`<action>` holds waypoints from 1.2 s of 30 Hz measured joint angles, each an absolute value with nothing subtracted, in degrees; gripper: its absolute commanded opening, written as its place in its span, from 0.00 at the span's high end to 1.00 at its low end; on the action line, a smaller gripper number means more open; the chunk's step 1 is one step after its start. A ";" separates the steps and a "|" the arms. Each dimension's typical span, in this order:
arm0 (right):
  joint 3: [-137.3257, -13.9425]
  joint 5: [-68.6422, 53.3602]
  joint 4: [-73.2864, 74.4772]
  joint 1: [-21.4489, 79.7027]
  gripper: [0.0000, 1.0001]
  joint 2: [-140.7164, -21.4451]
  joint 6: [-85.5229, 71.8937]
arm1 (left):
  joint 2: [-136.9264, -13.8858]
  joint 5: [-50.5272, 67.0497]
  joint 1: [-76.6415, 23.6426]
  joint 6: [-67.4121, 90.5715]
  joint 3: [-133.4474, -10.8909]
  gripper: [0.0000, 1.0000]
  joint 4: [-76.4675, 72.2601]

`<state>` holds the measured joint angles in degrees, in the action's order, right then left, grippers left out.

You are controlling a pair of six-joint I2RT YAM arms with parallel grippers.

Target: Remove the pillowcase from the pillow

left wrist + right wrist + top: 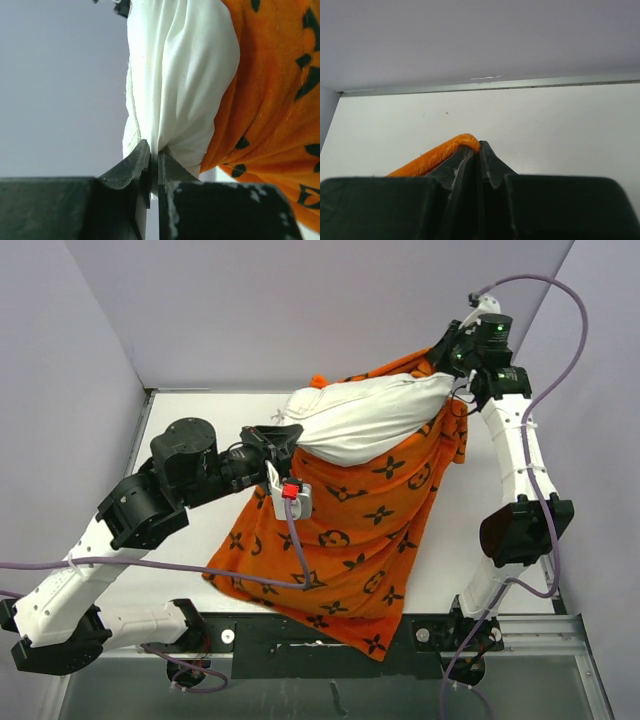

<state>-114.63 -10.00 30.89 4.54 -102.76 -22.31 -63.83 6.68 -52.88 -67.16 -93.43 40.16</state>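
Pillowcase (375, 530) one, pillow (365, 418) one, left hand (154, 156), right hand (479, 149) both clamped

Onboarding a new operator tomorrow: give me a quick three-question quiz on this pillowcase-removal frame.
1. True or false: the left gripper pinches the plump off-white fabric pillow.
2. The right gripper grips: A) the plush orange pillowcase with black motifs, B) the pillow, C) nothing?
3. Is the pillow fully out of the pillowcase?
Key: 1 true; 2 A; 3 no, one end sits inside the orange.
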 measured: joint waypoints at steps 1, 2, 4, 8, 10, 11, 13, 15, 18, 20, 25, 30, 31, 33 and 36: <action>-114.63 -9.96 31.07 3.18 1.00 -102.76 -23.22 | -63.83 6.26 -52.99 -68.97 -92.58 1.00 37.82; -114.63 -9.91 30.98 2.28 1.00 -102.74 -23.83 | -63.83 5.82 -53.08 -70.59 -91.83 1.00 35.83; -115.09 -9.85 30.81 0.91 1.00 -102.63 -24.99 | -64.25 4.75 -53.04 -73.65 -91.07 1.00 31.42; -115.15 -10.24 29.78 -0.80 1.00 -102.48 -26.74 | -67.16 3.70 -50.54 -75.37 -91.94 1.00 22.57; -112.62 -11.22 27.62 -1.67 0.96 -101.41 -27.51 | -69.32 3.75 -47.33 -74.30 -92.97 1.00 19.38; -109.58 -12.36 25.47 -2.15 0.89 -100.09 -27.83 | -70.24 3.81 -45.52 -73.38 -93.30 1.00 18.22; -103.04 -15.75 21.43 -2.96 0.69 -97.27 -28.84 | -71.64 3.79 -42.37 -71.09 -93.58 1.00 16.56; -96.97 -19.57 16.99 -3.42 0.36 -94.76 -30.09 | -72.64 3.60 -40.58 -69.10 -93.95 1.00 15.59; -92.18 -23.77 12.43 -3.90 0.18 -92.25 -31.46 | -75.75 2.83 -39.22 -65.21 -97.93 1.00 14.26; -91.09 -25.26 10.37 -4.27 0.12 -90.63 -31.59 | -79.00 2.15 -38.44 -61.98 -102.48 1.00 13.65; -86.13 -27.14 3.57 -6.98 0.07 -81.56 -32.32 | -85.97 0.99 -35.51 -55.20 -111.31 1.00 12.21; -75.64 -29.26 -5.76 -8.29 0.07 -71.50 -33.65 | -86.98 0.16 -34.30 -52.45 -112.01 1.00 11.03; -74.30 -29.43 -6.52 -6.83 0.08 -70.72 -33.01 | -86.98 0.12 -34.28 -51.94 -112.01 1.00 10.83; -72.36 -29.32 -6.83 -0.51 0.08 -70.17 -29.85 | -86.98 0.16 -34.28 -51.40 -112.03 1.00 10.44; -71.46 -27.53 -5.93 13.13 0.09 -71.37 -22.96 | -86.98 0.23 -34.28 -50.70 -112.46 1.00 10.46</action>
